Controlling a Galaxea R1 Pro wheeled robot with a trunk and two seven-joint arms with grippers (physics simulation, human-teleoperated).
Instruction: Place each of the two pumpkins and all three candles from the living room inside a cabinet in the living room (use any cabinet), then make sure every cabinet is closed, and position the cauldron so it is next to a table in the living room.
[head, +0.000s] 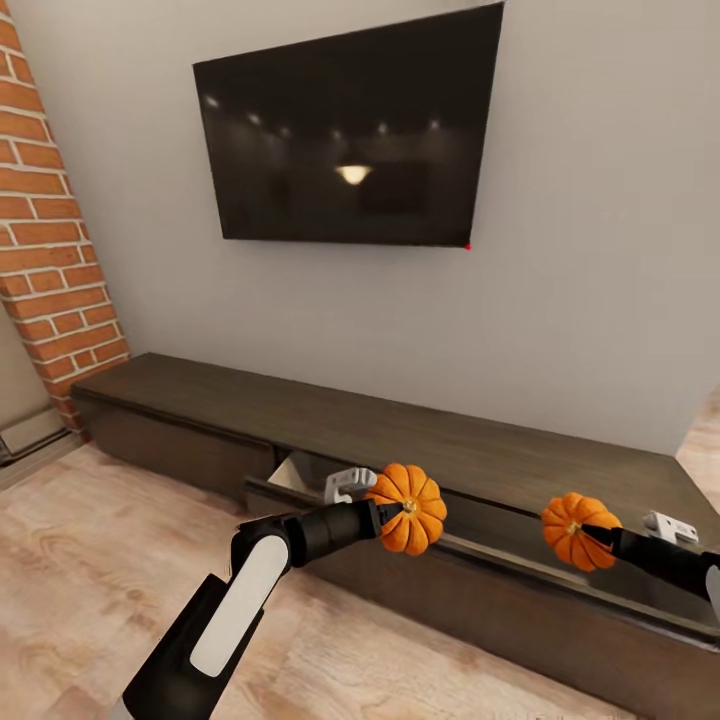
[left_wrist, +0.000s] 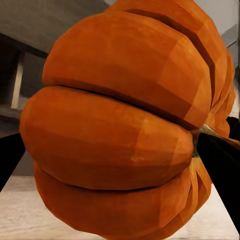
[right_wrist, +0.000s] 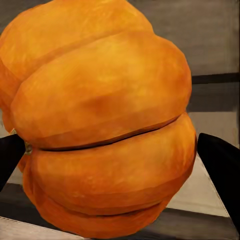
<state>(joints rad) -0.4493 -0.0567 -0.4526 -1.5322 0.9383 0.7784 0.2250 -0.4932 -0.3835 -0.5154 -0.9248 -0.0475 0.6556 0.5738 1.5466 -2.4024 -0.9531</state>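
A long dark cabinet sits under the TV, one drawer pulled out. Each claw, left gripper and right gripper, squeezes a pumpkin, ready to drop inside

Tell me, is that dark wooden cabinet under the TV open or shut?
Partly open. One drawer of the cabinet is pulled out, showing its pale inside, just behind the left pincer holding a pumpkin.

Item I log: one long, low dark-brown cabinet on a pale wood floor against the wall. One drawer stands partly open, its light interior showing.
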